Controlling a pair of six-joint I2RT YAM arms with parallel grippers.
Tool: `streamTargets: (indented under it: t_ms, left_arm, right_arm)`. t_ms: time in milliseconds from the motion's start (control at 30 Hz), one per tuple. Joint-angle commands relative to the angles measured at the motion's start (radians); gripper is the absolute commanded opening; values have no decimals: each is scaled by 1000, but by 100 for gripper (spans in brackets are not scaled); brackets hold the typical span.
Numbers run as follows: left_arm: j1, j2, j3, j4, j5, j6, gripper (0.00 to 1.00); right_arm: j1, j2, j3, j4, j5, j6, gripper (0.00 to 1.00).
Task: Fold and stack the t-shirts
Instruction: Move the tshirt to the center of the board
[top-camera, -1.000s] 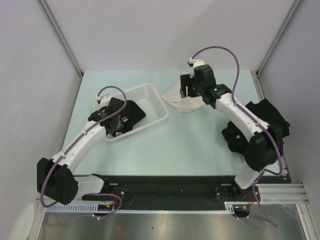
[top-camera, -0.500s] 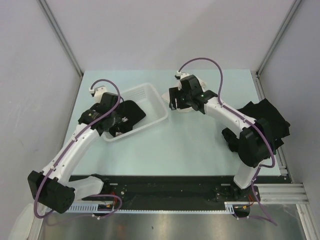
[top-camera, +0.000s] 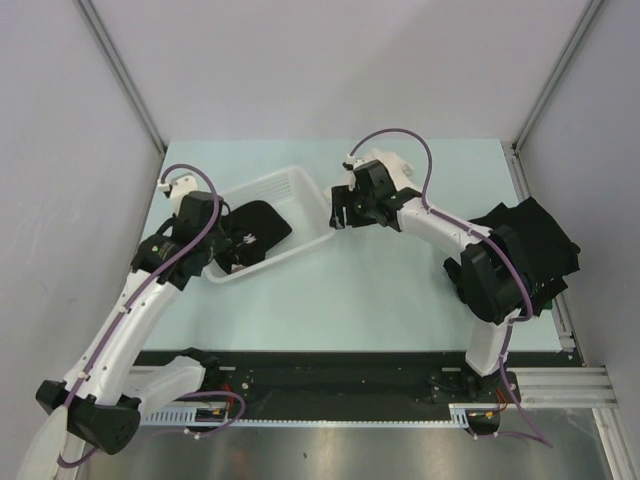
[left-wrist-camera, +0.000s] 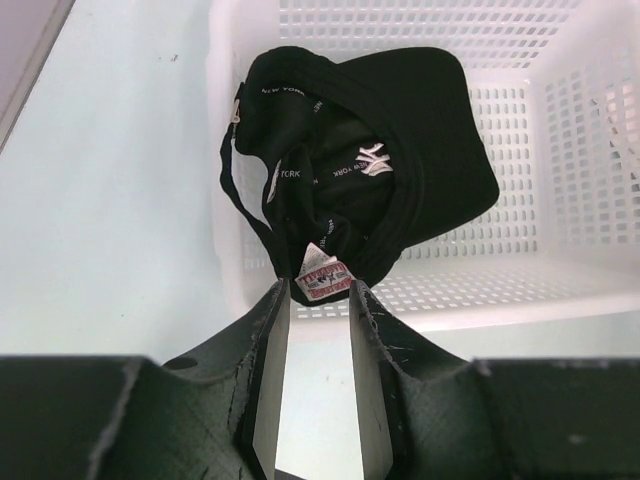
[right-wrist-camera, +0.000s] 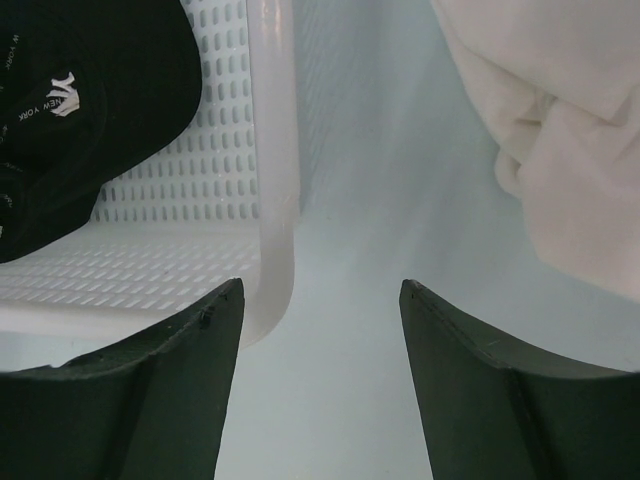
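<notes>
— How many shirts?
— One black shirt (left-wrist-camera: 400, 150) lies in the one basket (top-camera: 290, 190), its edge draped over a wall. One cream shirt (right-wrist-camera: 560, 120) lies just right of the basket. Well to the basket's right sits a black heap (top-camera: 535, 235); how many shirts are in it, I cannot tell.
— Grippers?
— Two. The left gripper (left-wrist-camera: 318, 295) has its jaws narrow well above the black shirt, holding nothing. The right gripper (right-wrist-camera: 320, 290) gapes wide, holding nothing, at the basket's right wall.
— Surroundings?
— One pale green table (top-camera: 350, 290), plain grey walls (top-camera: 330, 70).

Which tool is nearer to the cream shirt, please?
Right. The right tool hovers just beside the cream shirt, between it and the basket; the left tool is at the basket's far end.
</notes>
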Motion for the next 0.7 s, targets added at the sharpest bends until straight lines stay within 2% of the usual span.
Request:
streamTargets:
  t_ms: [0, 167, 200, 267, 300, 400, 533, 667]
  left_arm:
    - [-6, -20, 33, -30, -5, 11, 35]
    - [-6, -19, 27, -39, -2, 6, 35]
    - [-6, -17, 27, -39, -1, 8, 35]
    - [-6, -16, 28, -40, -2, 8, 35]
    - [-6, -14, 28, -42, -2, 8, 35]
    - [-6, -12, 28, -46, -2, 9, 35]
    - [-5, -11, 30, -56, 1, 9, 35]
    - [-6, -8, 37, -69, -2, 15, 35]
  right_arm:
    - [10, 25, -2, 65, -48, 30, 68]
    - [18, 60, -3, 88, -80, 28, 60]
    - [19, 65, -3, 99, -91, 24, 50]
    - [19, 75, -2, 110, -114, 22, 38]
    - [19, 83, -2, 119, -117, 24, 25]
    - [18, 100, 0, 139, -120, 19, 12]
    - [18, 128, 0, 176, -122, 11, 7]
    - [19, 197, 59, 188, -179, 10, 6]
